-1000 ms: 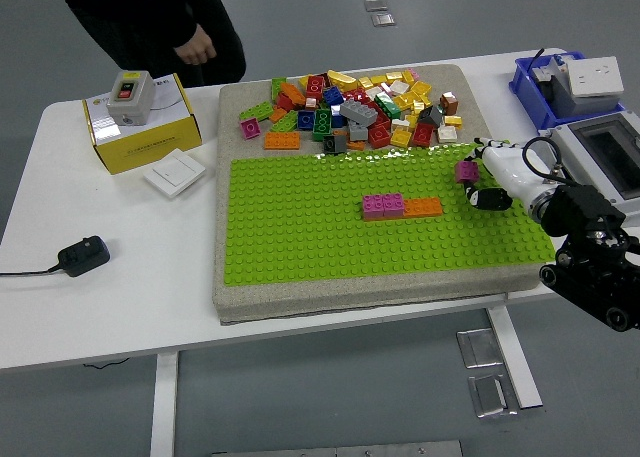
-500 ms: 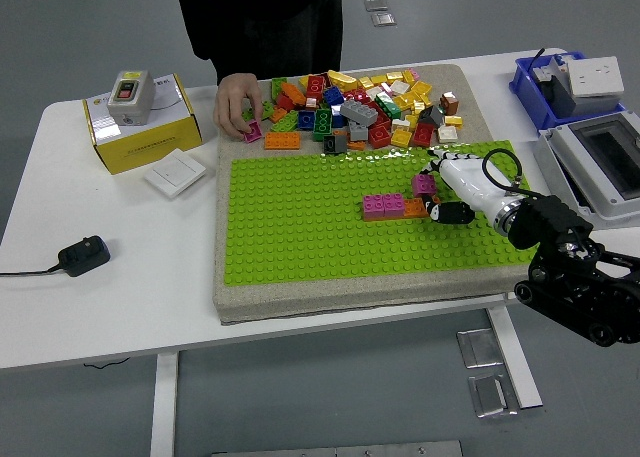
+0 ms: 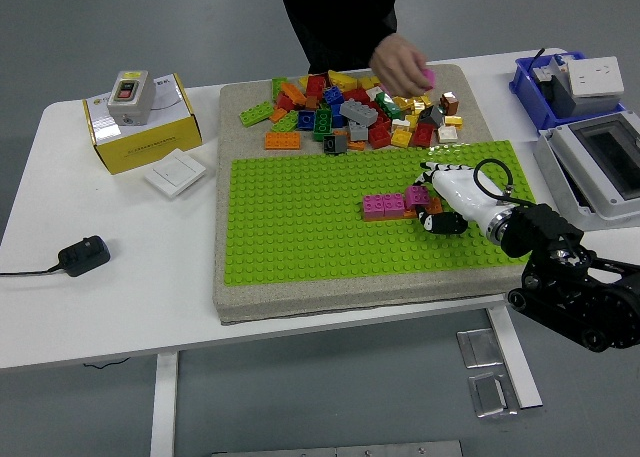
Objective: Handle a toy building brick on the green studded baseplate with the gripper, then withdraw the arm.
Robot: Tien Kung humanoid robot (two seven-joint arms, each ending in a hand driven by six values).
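Brick placement looks mostly done: right hand (image 3: pixel 432 205) is closed around a magenta brick (image 3: pixel 417 196), pressing it down at the right end of the pink-and-orange row (image 3: pixel 385 206) on the green baseplate (image 3: pixel 300 237). Release and arm withdrawal not yet done. Person's hand (image 3: pixel 398 62) holds a pink piece over the loose brick pile (image 3: pixel 350 112) (far side). Blue bin (image 3: pixel 535 82) on the worktop (image 3: pixel 120 277) holds a white box (image 3: pixel 592 77).

The green baseplate (image 3: pixel 300 227) looks like matt studded plastic, set on a rough, speckled beige slab (image 3: pixel 350 302) (stone or dense foam, perhaps). The loose bricks (image 3: pixel 350 107) are glossy plastic; the table (image 3: pixel 100 307) is smooth white laminate, the yellow box (image 3: pixel 140 137) cardboard.
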